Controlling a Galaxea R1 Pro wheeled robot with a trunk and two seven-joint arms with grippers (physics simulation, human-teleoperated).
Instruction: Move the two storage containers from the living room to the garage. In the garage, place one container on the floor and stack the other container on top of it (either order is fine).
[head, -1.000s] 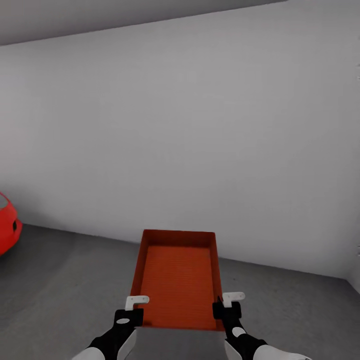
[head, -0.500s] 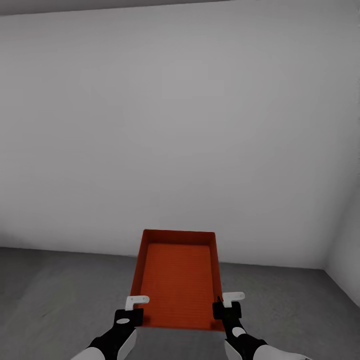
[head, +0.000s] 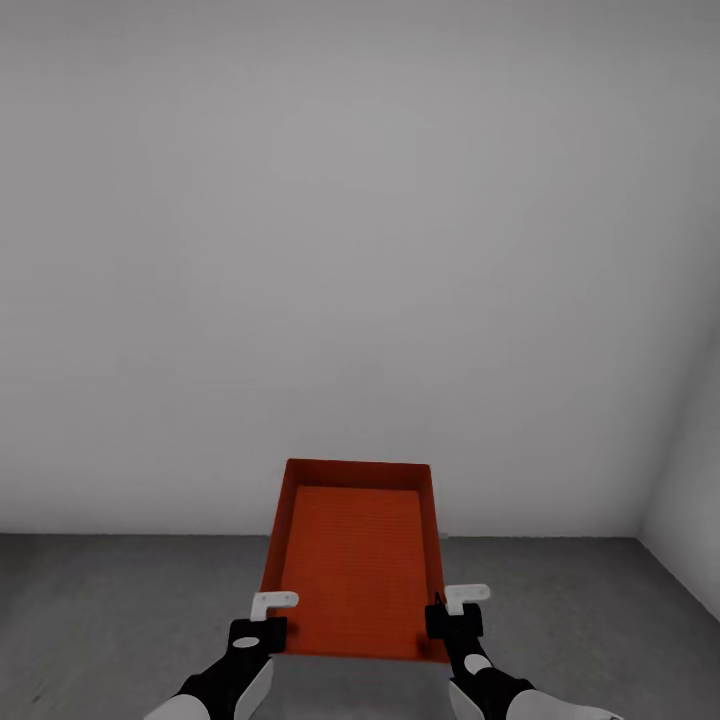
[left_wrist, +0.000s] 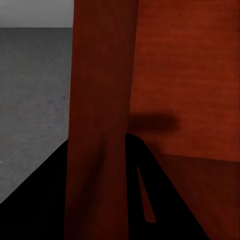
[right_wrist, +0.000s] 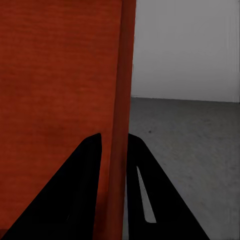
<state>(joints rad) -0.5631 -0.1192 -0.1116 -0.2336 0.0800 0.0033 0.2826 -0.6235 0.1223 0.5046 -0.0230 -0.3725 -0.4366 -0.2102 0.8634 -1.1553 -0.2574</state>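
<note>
Grey-white wall (head: 360, 250) fills far view; corner at right.
Floor (head: 120, 610), dark grey concrete, lies below; likely garage, so drop-off looks close.
Storage container (head: 355, 560), orange-red, open top, carried level and centred ahead of robot, above floor, near wall. Held by both long side walls (two-sided grip keeps it from tipping).
Left end effector (head: 262, 618) clenched on left wall, fingers (left_wrist: 145, 200) straddling it.
Right end effector (head: 455, 608) clenched on right wall, fingers (right_wrist: 142, 195) either side.

- The storage container (head: 356, 560) looks like matt orange-red plastic, with a finely ribbed base.
- The floor (head: 120, 620) is rough, mottled grey concrete.
- The wall (head: 360, 250) is smooth and matt.
</note>
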